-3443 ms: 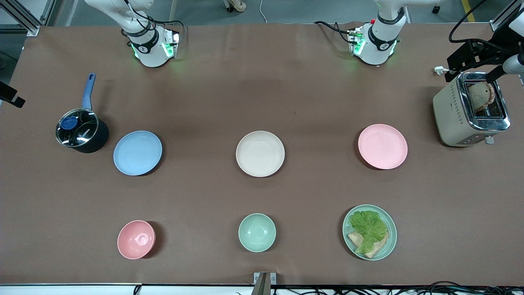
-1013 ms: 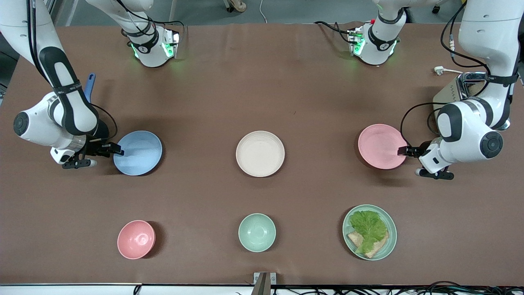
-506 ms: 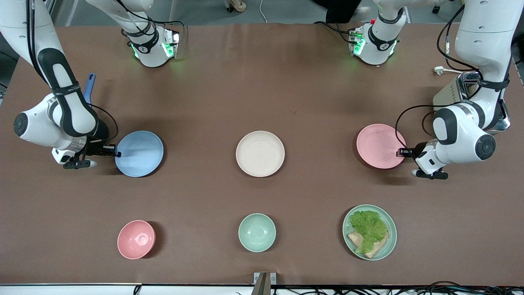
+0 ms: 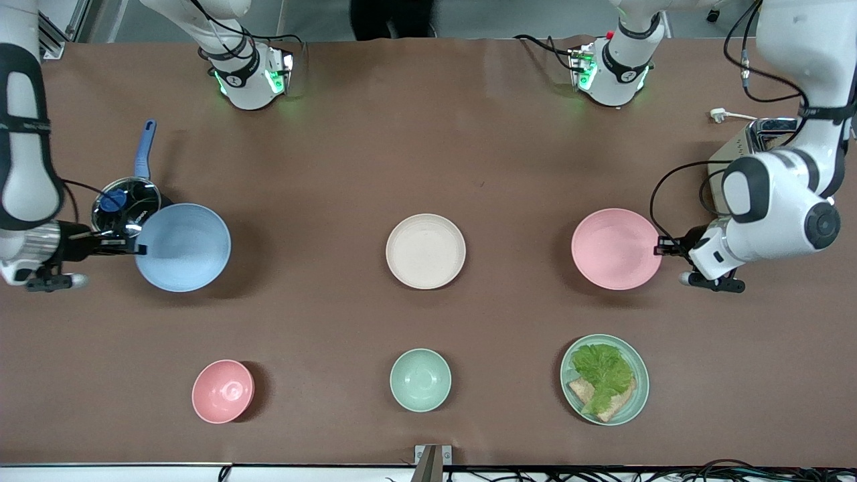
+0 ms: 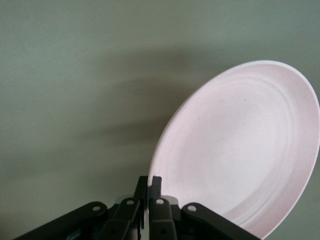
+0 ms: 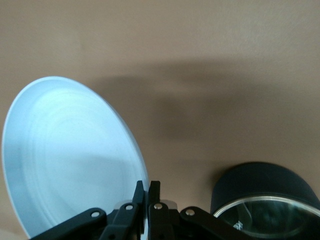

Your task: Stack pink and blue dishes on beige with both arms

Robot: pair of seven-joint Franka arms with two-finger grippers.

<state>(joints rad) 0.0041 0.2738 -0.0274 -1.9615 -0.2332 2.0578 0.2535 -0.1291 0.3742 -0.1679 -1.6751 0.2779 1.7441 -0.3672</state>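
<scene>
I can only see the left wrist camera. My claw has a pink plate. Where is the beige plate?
Observer: The beige plate sits mid-table, toward the right arm's end from your left claw and its pink plate.
Operator: What is the other arm doing?
Observer: The right claw is shut on the blue plate's rim, holding it up beside a pot.
Operator: Is anything on the beige plate?
Observer: No, it is bare.

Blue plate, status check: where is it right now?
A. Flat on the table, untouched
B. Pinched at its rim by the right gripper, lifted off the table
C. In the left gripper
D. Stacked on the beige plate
B: the right gripper is shut on the rim of the blue plate, whose shadow falls apart from it on the table.
</scene>
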